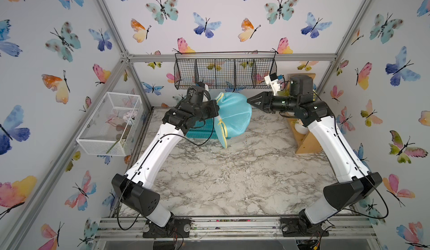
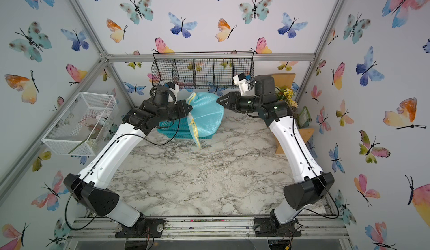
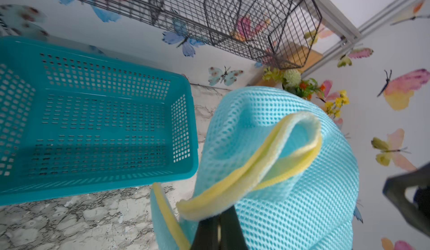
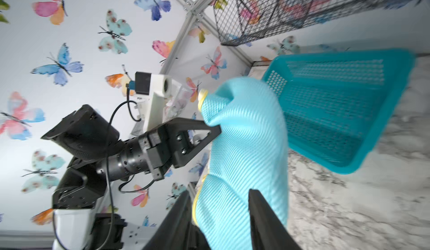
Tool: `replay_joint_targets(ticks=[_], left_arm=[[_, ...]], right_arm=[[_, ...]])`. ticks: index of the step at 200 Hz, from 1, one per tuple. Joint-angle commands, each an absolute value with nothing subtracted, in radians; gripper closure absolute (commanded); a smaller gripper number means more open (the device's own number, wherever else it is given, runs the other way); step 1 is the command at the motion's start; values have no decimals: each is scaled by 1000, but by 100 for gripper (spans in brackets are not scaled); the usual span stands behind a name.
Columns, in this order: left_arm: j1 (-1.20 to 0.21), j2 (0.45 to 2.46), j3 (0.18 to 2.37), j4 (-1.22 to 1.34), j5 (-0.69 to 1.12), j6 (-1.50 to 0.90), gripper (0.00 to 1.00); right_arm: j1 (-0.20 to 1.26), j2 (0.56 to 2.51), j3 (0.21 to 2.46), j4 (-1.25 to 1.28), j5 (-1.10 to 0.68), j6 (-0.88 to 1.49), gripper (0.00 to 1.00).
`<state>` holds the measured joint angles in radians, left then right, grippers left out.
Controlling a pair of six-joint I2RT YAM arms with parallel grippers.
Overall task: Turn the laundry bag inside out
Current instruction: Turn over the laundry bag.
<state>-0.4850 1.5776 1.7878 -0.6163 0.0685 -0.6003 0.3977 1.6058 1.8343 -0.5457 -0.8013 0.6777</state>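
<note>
Now the laundry bag [image 1: 235, 116] hangs in the air just beside the teal basket [image 3: 97, 186]. It is soft light-turquoise mesh, crumpled, with its yellow piping [image 3: 244, 174] folded in a loop. The left gripper [image 3: 218, 225] is closed on this piping. The right gripper [image 4: 218, 191] has its jaws apart, with nothing between them.

From where I work, no text, label, brand or number can be read on anything. A small green card [image 2: 304, 117] beside the wooden stand [image 2: 307, 133] is too small for me to make out.
</note>
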Motion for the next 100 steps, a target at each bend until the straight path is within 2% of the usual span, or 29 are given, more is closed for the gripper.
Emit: replay_joint_targets(ticks=[1, 17, 51, 100], left_arm=[[-496, 1614, 1833, -638, -212, -808, 100], [-508, 1655, 1871, -660, -286, -882, 100], [-539, 1776, 2026, -789, -406, -983, 100], [-554, 1834, 2119, -844, -420, -1086, 100]], right_arm=[[438, 1573, 1723, -382, -923, 877, 56], [483, 1580, 1694, -297, -935, 951, 57], [576, 1665, 1770, -285, -964, 980, 56], [585, 1747, 1745, -300, -936, 970, 56]])
